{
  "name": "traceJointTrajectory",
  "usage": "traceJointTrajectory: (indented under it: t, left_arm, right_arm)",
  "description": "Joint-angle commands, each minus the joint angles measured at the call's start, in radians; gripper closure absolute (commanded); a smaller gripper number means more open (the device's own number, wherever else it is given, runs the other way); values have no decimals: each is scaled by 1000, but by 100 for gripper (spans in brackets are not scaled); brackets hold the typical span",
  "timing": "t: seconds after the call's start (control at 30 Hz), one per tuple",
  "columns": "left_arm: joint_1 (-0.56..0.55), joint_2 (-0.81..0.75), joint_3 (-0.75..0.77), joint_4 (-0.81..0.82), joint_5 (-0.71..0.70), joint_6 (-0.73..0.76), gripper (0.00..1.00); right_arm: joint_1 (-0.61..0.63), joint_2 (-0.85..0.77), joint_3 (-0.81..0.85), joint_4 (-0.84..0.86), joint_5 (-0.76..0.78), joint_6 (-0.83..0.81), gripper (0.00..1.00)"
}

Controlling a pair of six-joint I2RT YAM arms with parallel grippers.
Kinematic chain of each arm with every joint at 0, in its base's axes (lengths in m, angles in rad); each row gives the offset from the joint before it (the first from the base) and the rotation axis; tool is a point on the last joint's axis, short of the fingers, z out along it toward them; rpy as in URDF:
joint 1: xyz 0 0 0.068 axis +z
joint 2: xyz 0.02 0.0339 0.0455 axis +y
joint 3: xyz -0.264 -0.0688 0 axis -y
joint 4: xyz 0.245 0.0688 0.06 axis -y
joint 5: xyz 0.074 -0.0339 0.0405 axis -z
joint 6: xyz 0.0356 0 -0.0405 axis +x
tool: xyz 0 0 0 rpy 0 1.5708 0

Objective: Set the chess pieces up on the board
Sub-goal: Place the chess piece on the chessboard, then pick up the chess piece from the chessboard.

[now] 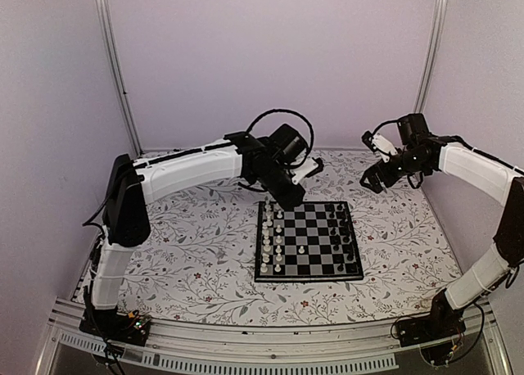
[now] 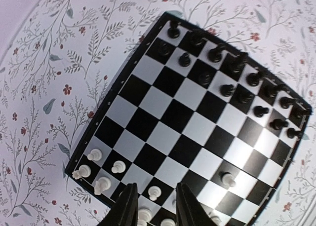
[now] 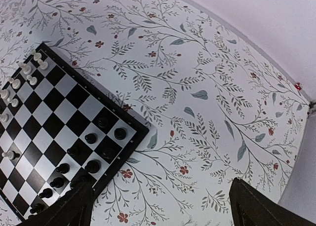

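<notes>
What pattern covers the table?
The table has grey leafy vines, red flowers; best in right wrist view.

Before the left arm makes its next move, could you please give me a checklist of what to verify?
1. Left claw empty: ok, fingers apart, nothing gripped.
2. Right claw clear of the board: ok, open over the floral table.
3. Lone white piece in line: not ok, it stands mid-board, away from the other white pieces.
4. Black pieces gathered along their own edge: ok.
5. Order of piece types: cannot tell, too small.
</notes>
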State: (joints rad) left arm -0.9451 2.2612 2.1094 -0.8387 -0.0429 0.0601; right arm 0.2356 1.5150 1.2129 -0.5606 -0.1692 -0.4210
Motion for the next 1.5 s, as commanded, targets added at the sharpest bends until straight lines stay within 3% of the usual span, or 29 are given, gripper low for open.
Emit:
traceJointTrajectory:
  t: [0.0,0.13,0.27,0.43,0.63,1.1,1.47]
  left_arm:
    - [-29,-81,-85,27,118,56,71]
    - [-70,-92,-153,22,165,80,70]
    - [-109,-74,-191,25,125,66,69]
    - [-127,-49,-219,60,101,44,69]
    - [-151,15,-196,76,55,37,69]
    - [-149,64,-169,72,53,54,79]
    - [-146,83,-100,25,47,73,97]
  right_arm:
    - [-107,-68,-37,85,-13,85,1]
    - [-204,-102,-124,122,-217,122,1]
    - [-213,-198,-295,249,-309,79,1]
    - [-213,-278,-294,243,-387,6,1]
    - [-214,-245,-297,229,-393,-13,1]
    - [-210,-209,-284,218,-411,-24,1]
    - [-210,-205,-284,210,-418,-31,1]
